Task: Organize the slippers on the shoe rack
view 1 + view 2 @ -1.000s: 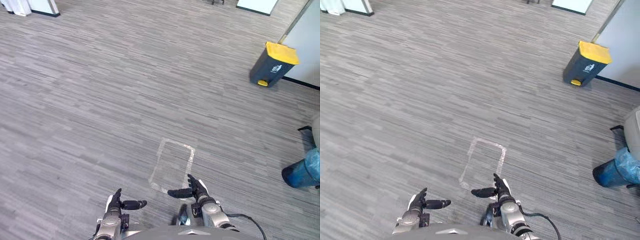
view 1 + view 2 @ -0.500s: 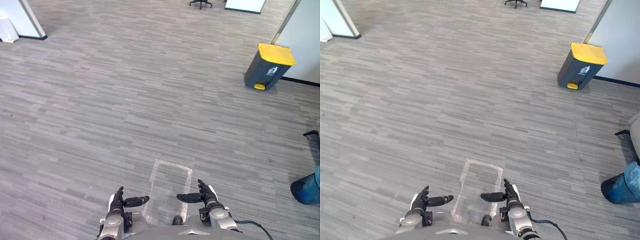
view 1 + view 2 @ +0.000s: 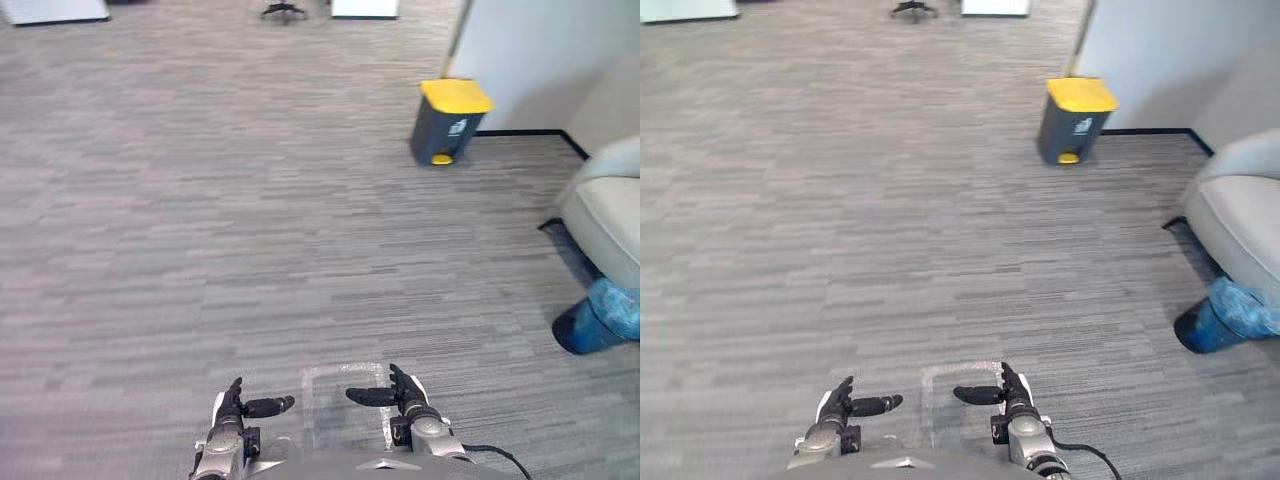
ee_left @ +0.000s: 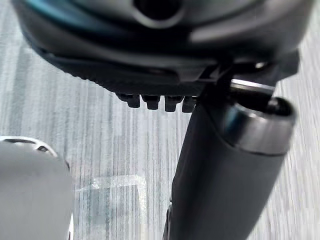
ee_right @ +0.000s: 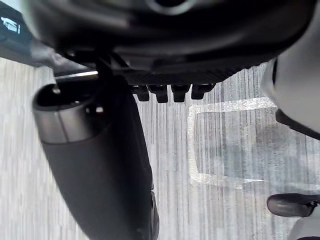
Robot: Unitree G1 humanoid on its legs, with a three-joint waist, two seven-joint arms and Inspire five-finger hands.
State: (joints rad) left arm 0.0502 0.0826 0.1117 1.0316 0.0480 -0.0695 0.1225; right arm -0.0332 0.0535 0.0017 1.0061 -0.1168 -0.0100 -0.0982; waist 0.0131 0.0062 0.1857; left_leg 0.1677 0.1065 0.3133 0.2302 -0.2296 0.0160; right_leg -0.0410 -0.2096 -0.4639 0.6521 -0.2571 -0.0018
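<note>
We are looking down over a grey striped floor [image 3: 200,230] and holding both hands low at the near edge of the scene. Our left hand [image 3: 232,402] is hovering at the near left, its fingers reaching loosely forward and its thumb pointing right toward the other hand; nothing is lying in its grasp. Our right hand [image 3: 405,392] is mirroring it at the near right, with relaxed, straight fingers and the thumb pointing left, and it is likewise carrying nothing. A rectangle of pale tape [image 3: 344,368] is lying on the floor between the two hands. At the far right, a dark bin [image 3: 440,135] with a yellow lid [image 3: 455,96] is standing near the foot of a pale wall [image 3: 530,50]. Its lid is sitting shut, so we cannot tell what is inside. Nearer on the right, a dark round bin [image 3: 575,335] lined with a blue bag [image 3: 615,300] is standing just beside a pale upholstered seat [image 3: 610,200]. The crumpled bag is bulging at its mouth, and we cannot tell what it is holding. At the far edge, the base of an office chair [image 3: 283,10] is resting on the floor.
</note>
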